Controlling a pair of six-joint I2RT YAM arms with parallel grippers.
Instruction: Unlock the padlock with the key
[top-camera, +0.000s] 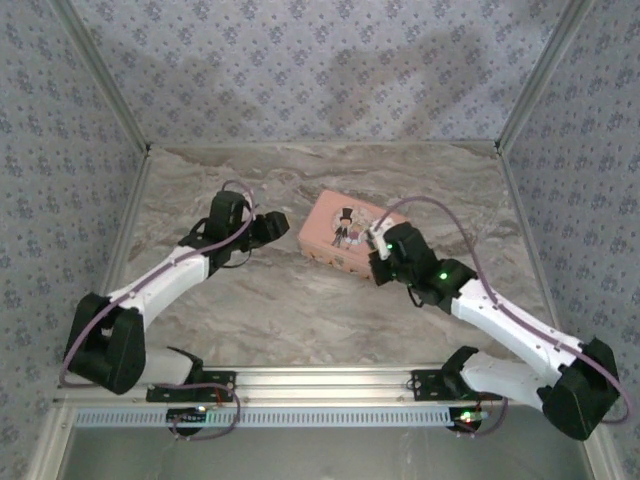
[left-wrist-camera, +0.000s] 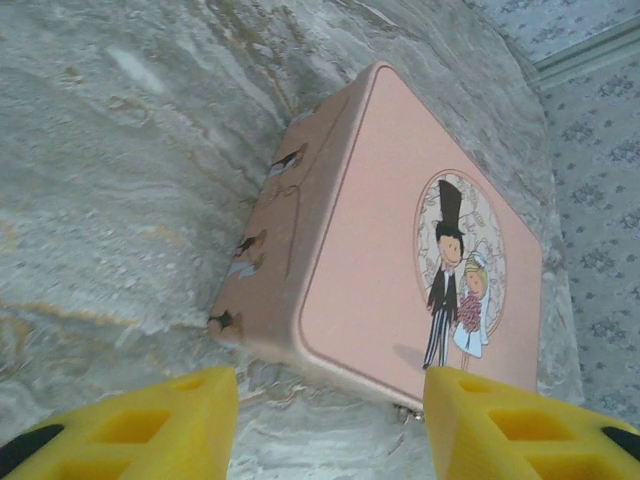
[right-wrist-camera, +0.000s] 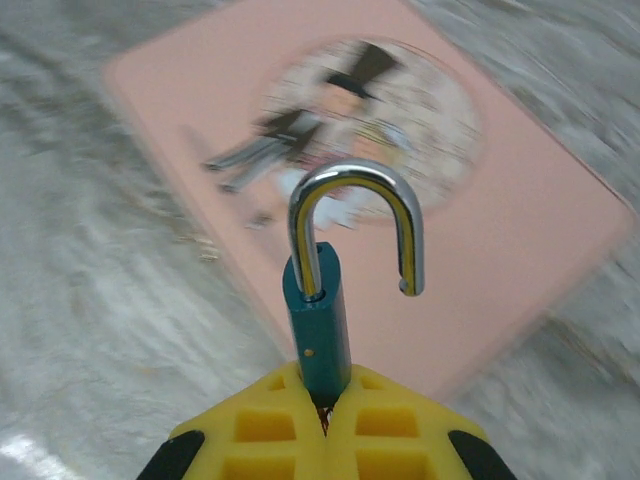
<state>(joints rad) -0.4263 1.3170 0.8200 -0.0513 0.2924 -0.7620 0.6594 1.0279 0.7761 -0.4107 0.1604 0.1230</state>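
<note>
Closest to us in the right wrist view, the right fingers (right-wrist-camera: 318, 440), yellow and ribbed, are pressed together on the bottom end of a small teal metal padlock (right-wrist-camera: 318, 325), which stands upright out of them. Its silver shackle (right-wrist-camera: 355, 200) stands open: the left leg sits in the body, while the right leg ends in the air, clear of the body. Beyond the padlock we see a cartoon groom and bride (right-wrist-camera: 262, 152), blurred, printed on the lid of a pink rectangular tin box (right-wrist-camera: 540, 230). They are part of the oval cartoon picture on the lid. The box rests on the grey marble-patterned table (right-wrist-camera: 90, 300).

In the top view, the right fingers are at the near right edge of the box. The left fingers (top-camera: 270, 228) are just beside its left end, not touching it. In the left wrist view we see those left fingers spread wide at the bottom corners, holding nothing. Past them lies bare table, then the near corner of the box, its lid showing a groom in a top hat and a bride with a bouquet.
</note>
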